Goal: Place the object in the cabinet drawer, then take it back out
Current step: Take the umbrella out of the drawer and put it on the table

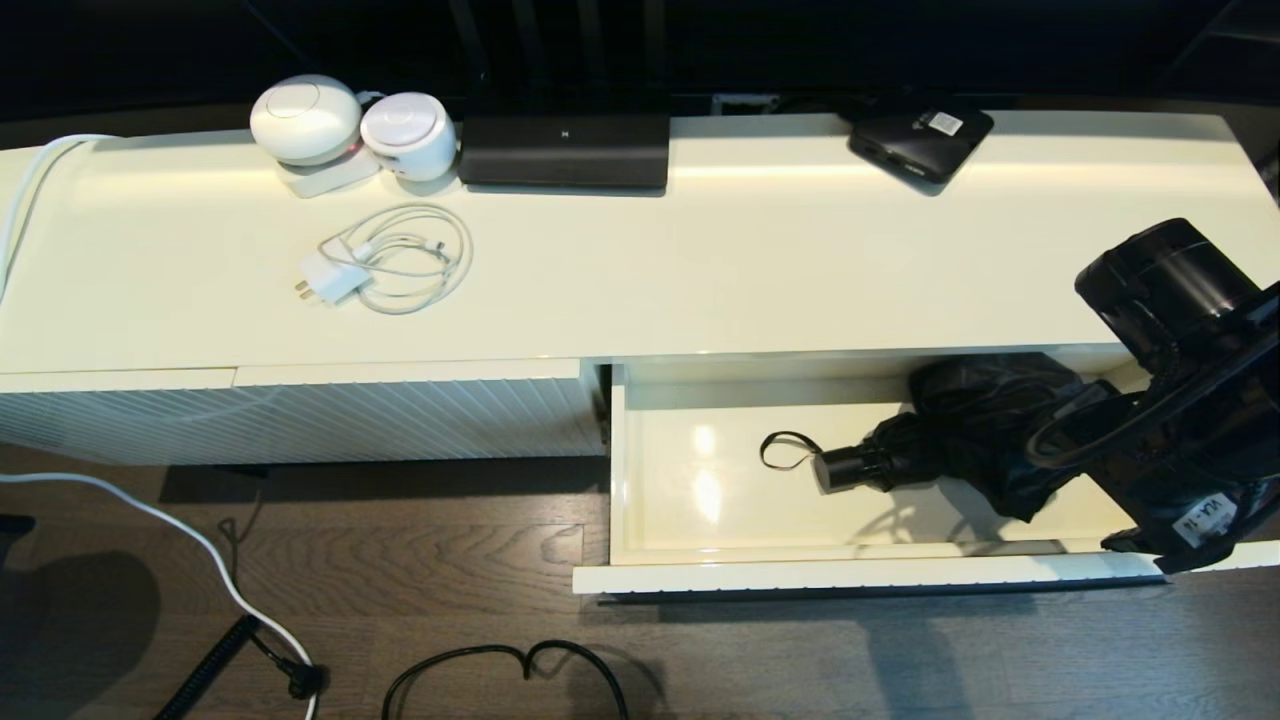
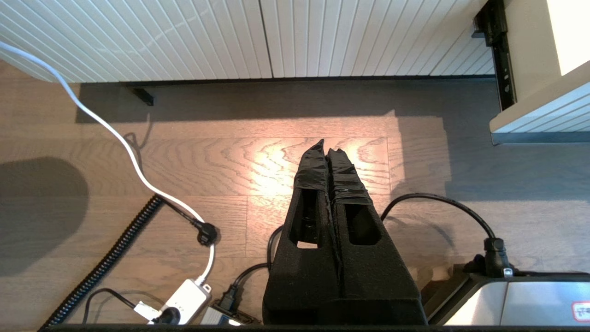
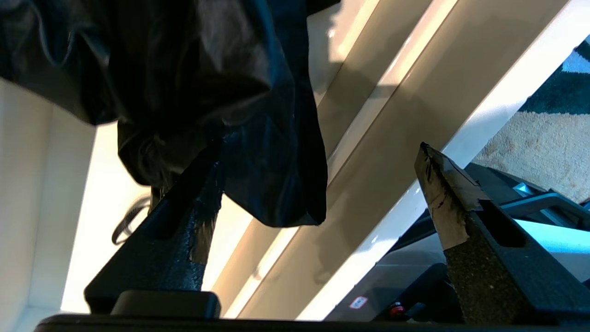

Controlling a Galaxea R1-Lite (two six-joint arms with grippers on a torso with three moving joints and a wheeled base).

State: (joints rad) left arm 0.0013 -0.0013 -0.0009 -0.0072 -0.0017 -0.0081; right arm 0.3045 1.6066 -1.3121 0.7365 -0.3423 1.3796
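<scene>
Umbrella (image 3: 193,92) beside one finger (image 3: 184,221) of spread right gripper (image 3: 318,180).

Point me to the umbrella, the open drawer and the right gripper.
umbrella (image 1: 960,425): head view, on its bunched black fabric.
drawer (image 1: 860,573): head view, on the top edge of its front panel.
right gripper (image 3: 318,175): right wrist view, midway between its spread fingertips.

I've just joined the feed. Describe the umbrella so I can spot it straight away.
Find the long cream cabinet and its one pulled-out drawer, at the right. The umbrella lies inside, toward the drawer's right end, beside the right gripper. It is the only thing in the drawer: bunchy glossy black fabric, with a short round handle and a thin loop pointing left.
</scene>
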